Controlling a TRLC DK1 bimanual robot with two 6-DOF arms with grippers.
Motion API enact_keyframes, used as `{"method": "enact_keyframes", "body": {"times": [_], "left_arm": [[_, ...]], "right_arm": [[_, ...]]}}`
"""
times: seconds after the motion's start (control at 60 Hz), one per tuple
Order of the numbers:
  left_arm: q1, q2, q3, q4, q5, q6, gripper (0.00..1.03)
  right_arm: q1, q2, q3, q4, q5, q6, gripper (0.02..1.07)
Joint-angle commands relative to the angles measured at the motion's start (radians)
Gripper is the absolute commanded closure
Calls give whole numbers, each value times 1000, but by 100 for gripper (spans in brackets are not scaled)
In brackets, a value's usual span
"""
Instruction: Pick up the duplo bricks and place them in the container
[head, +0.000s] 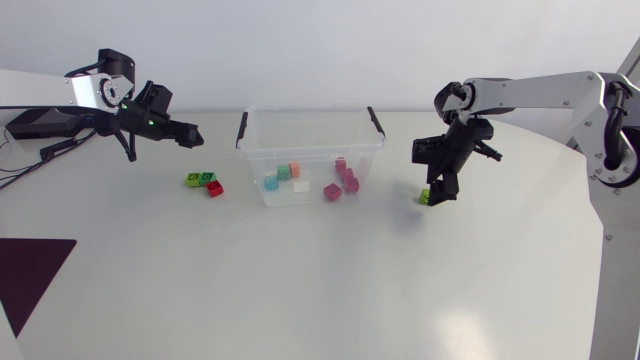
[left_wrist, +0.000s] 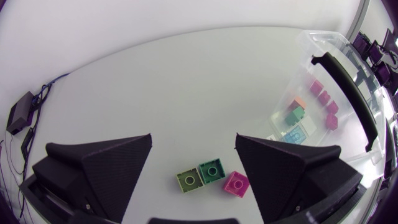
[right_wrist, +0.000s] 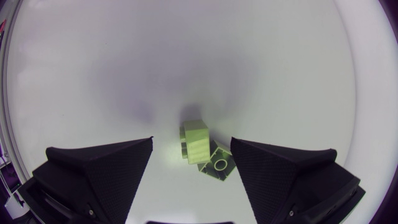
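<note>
My left fingers (left_wrist: 106, 168) gape wide, empty, over a row of three bricks (left_wrist: 211, 174) beside the container (head: 243, 130) near the tabletop's (head: 320, 290) far edge. My right fingers (right_wrist: 106, 171), equally spread and empty, have two green bricks (right_wrist: 200, 146) between them, toward the right edge.

The white table (head: 300, 280) bears a clear container (head: 310, 152) between three bricks (head: 205, 181) and green bricks (head: 427, 195).

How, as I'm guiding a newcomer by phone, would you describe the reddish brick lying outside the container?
Find the clear container with black handles mid-table. On the table to its left, near the left gripper, three bricks lie together. The reddish brick is the end one nearest the container; its two neighbours are green.
</note>
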Motion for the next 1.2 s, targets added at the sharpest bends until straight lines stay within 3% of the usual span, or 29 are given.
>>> {"method": "enact_keyframes", "body": {"times": [0.0,0.167,0.283,0.5,0.817,1.183], "left_arm": [[2,42,-16,7,-8,-17,10],[2,65,-21,5,-22,-19,10],[-9,87,-27,-3,-94,-31,10],[-12,97,-54,-27,-178,-37,14],[-7,152,-79,-42,-233,-40,15],[40,122,-96,-47,-229,10,15]], "right_arm": [[6,43,19,-16,8,-41,30],[6,54,3,-15,7,-47,63],[6,54,-7,-16,7,-33,86],[-6,4,-33,-38,8,-10,88],[-51,-190,-165,-33,-15,-12,88],[-6,-440,-177,-118,-69,10,88]]}}
